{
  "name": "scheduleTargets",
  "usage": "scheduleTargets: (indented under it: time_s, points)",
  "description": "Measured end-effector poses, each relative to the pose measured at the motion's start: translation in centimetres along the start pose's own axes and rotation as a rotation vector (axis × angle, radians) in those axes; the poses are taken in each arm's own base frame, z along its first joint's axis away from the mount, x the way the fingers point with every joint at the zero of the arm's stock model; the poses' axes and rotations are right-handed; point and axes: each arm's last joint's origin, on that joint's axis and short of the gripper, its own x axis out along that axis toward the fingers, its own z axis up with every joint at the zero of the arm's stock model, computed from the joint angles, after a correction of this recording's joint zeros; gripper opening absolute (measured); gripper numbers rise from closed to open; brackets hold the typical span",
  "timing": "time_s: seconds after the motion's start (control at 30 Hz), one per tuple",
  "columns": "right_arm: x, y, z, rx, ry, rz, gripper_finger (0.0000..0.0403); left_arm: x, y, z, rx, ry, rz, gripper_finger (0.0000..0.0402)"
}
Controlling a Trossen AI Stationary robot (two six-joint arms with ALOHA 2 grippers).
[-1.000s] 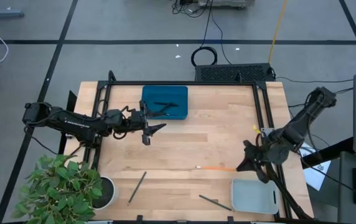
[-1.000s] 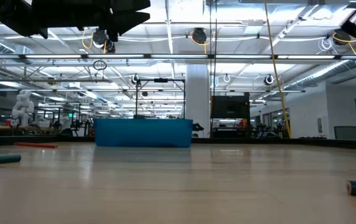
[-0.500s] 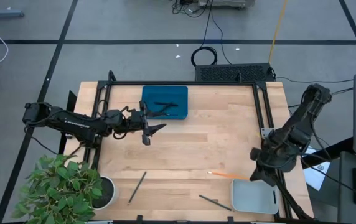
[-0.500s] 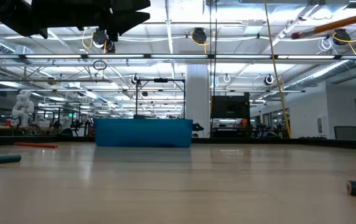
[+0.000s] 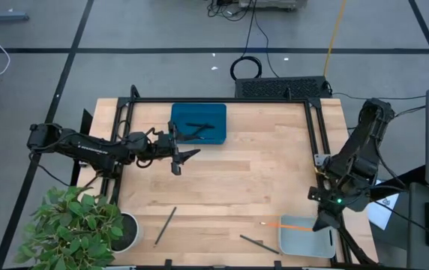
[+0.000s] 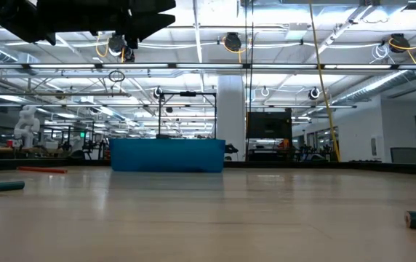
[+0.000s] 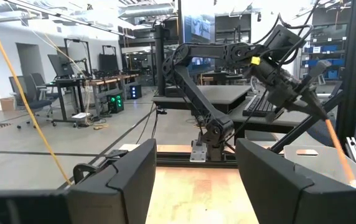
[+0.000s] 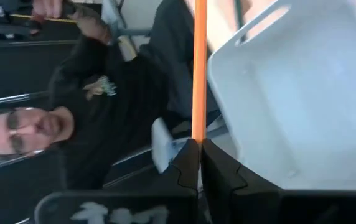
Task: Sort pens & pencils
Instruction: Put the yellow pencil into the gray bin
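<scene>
My right gripper [image 5: 318, 223] hovers at the far rim of the pale grey tray [image 5: 307, 238] near the table's near right corner, shut on the orange pencil [image 5: 286, 224]. My left gripper [image 5: 181, 154] is open and waits in the air beside the blue tray [image 5: 198, 114], which holds black pens [image 5: 199, 127]. Two dark sticks [image 5: 165, 225] [image 5: 258, 243] lie flat on the wood near the near edge. A red pencil [image 6: 41, 169] rests on the table in the low view. My right gripper pinches the orange pencil near one end [image 8: 198, 134] between its two fingertips [image 8: 187, 158]. The fingers come from the table's right, and the pencil sticks out ahead of them toward the left. It tilts with its free end [image 7: 351, 179] lower; whether that end touches anything I cannot tell.
A potted plant [image 5: 79, 225] stands at the near left corner. A black frame [image 5: 222, 100] runs along the far, left and right edges. A person [image 8: 84, 106] shows beyond the table in the right wrist view. Bare wood [image 5: 237, 176] lies between the arms.
My right gripper has carried the orange pencil from the table's middle right toward the near edge and to the right, as far as the pale tray's far rim. It has turned so the pencil points left. The left arm has kept still.
</scene>
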Motion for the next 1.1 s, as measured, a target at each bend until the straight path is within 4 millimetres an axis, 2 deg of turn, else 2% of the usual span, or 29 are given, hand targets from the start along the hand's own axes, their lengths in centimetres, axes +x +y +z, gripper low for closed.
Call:
scheduleTargets:
  time_s: [0.2,0.4,0.57,0.73,1.1]
  points:
    - [-0.3,0.7,-1.6,0.021,0.094,0.092,0.0000,0.0,0.0,0.0,-0.001,0.000,0.000,0.0225]
    - [-1.2,0.5,-3.2,0.183,0.204,0.098,0.0000,0.0,0.0,-0.1,-0.016,0.016,0.008,0.0225]
    - [-1.9,0.1,-3.6,0.273,0.243,0.071,0.0000,0.0,0.2,-0.2,-0.014,0.022,0.074,0.0225]
    - [-1.8,-1.0,-3.5,0.323,0.203,-0.044,0.0000,0.0,0.2,-0.2,-0.023,0.022,0.078,0.0225]
    - [-1.1,-2.7,-3.0,0.276,0.094,-0.231,0.0000,0.0,0.2,-0.2,-0.011,0.021,0.077,0.0225]
